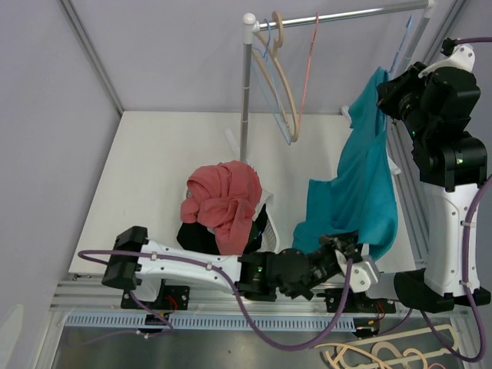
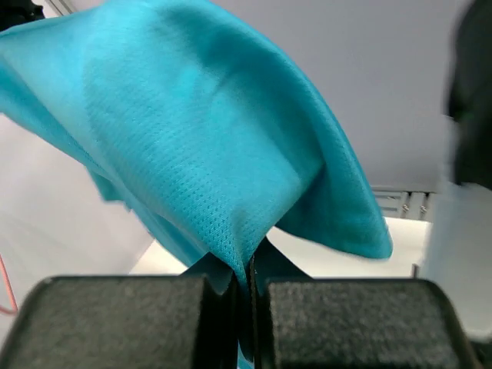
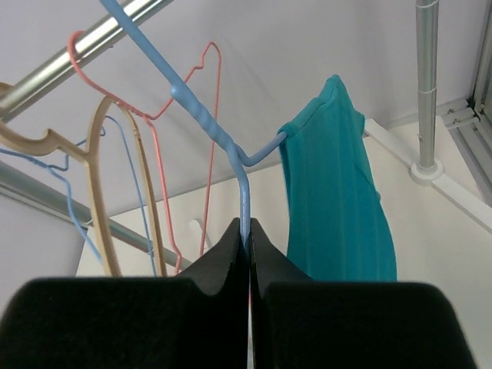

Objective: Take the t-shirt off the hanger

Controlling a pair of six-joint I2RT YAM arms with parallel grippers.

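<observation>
- T-shirt (image 1: pixel 361 184), blue-green, hung at the right side of the table (image 1: pixel 154 169). Its top was up by the right arm and its bottom was down near the front edge.
- The top of the t-shirt was hooked over one arm of a blue hanger (image 3: pixel 207 131), and the rest dropped down from there.
- The right gripper (image 3: pixel 247 246) was pressed together on the blue hanger's wire, just under its twisted neck.
- The left gripper (image 2: pixel 246 296) was pinching a fold at the bottom of the t-shirt, with cloth squeezed between its fingers.
- On the rail (image 1: pixel 346 17), left of the t-shirt, hung a tan hanger (image 1: pixel 286 84), a pink hanger (image 1: pixel 309 61) and a thin pale-blue hanger (image 1: pixel 286 131).
- The post (image 1: pixel 245 92) of the rack stood on the table left of them.
- A red cloth heap (image 1: pixel 227 196) lay on a black thing (image 1: pixel 192 237) by the foot of the post, not touching the t-shirt.
- Some loose hangers (image 1: pixel 384 355) lay below the table's front edge, near the right arm's base.
</observation>
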